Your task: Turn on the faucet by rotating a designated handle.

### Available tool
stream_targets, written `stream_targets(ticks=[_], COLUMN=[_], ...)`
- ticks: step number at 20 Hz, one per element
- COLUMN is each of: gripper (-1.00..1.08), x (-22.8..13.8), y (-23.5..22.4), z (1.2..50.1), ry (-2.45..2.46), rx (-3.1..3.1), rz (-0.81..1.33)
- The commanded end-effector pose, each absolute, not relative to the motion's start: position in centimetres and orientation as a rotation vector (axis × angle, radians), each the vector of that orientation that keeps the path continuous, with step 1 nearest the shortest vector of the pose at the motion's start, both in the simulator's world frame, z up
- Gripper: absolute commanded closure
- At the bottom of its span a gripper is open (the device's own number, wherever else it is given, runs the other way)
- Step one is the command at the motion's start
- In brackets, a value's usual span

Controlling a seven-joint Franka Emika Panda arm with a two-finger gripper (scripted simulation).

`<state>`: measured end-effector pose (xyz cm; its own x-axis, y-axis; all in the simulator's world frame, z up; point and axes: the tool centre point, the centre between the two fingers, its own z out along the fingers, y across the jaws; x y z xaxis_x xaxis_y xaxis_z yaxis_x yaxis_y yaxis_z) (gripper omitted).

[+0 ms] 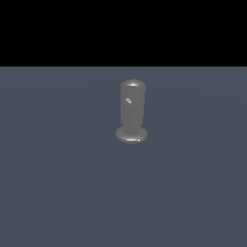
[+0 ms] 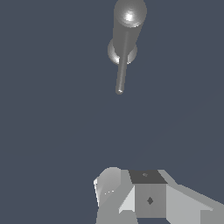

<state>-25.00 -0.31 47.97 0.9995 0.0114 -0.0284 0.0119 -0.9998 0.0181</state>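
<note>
No contact yet: my gripper [image 2: 144,192], aperture unclear, sits well apart from faucet [image 1: 132,111]; handle [image 2: 121,65] untouched.

The faucet [image 1: 132,110] is glossy dark grey with white glints, its handle [image 2: 122,65] the same grey. The floor [image 1: 58,183] is plain slate blue. The gripper [image 2: 131,194] is white-grey with a black patch.

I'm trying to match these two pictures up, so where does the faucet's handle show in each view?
Exterior view: the handle cannot be made out; only the upright faucet shows, centre of the picture, on its flared foot.
Wrist view: the handle is a thin rod jutting from the faucet's body near its disc foot, its free end pointing toward the tool.
Shared landmark: the faucet's bright rounded top and disc foot.
</note>
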Motion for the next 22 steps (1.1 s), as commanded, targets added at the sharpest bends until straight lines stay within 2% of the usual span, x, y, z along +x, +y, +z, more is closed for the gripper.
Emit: stream_targets(ticks=[1,11,22], gripper=[1.08,1.08,1.08], x=[-25.0,-24.2,-21.4], y=[-0.3,0.1,1.3], z=[48.0,45.8,38.6], ry=[0.018,0.000,-0.060], rx=[3.123,3.125,3.130], rz=[-0.044,-0.041,-0.029])
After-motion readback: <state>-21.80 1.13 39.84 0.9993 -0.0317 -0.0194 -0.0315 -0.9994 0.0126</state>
